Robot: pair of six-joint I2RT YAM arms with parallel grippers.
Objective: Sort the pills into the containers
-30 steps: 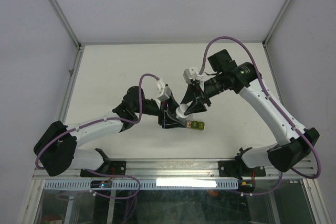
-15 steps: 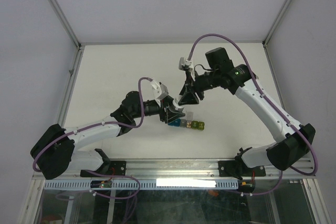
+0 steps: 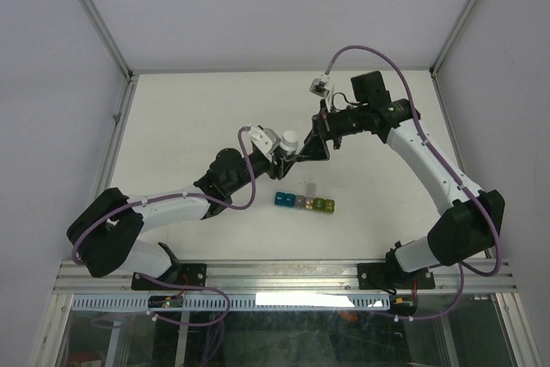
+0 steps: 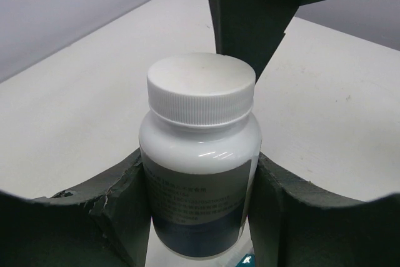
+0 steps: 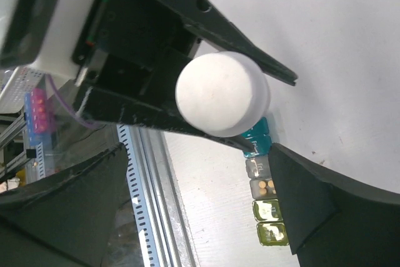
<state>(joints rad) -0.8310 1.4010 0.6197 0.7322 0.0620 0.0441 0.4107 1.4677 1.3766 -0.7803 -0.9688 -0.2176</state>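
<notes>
The containers (image 3: pixel 304 203) lie as a short coloured strip on the white table, with one clear lid standing up. In the right wrist view the containers (image 5: pixel 265 186) show a grey compartment open, with several orange pills (image 5: pixel 267 186) inside. My left gripper (image 3: pixel 284 150) is shut on a white-capped bottle (image 3: pixel 290 139) with a dark label, held upright above the table behind the strip. The bottle (image 4: pixel 200 154) fills the left wrist view between the left gripper's (image 4: pixel 200 176) jaws. My right gripper (image 3: pixel 308 149) stands open just beside the cap (image 5: pixel 222 94), its jaws wide apart and holding nothing.
A slotted metal rail (image 5: pixel 150 204) runs along the table's near edge. The table's side frame (image 3: pixel 116 139) borders the left, and white walls close in the back and sides.
The left arm has carried the bottle away from the strip toward the back. The right gripper has opened wide and drawn back from the cap.
</notes>
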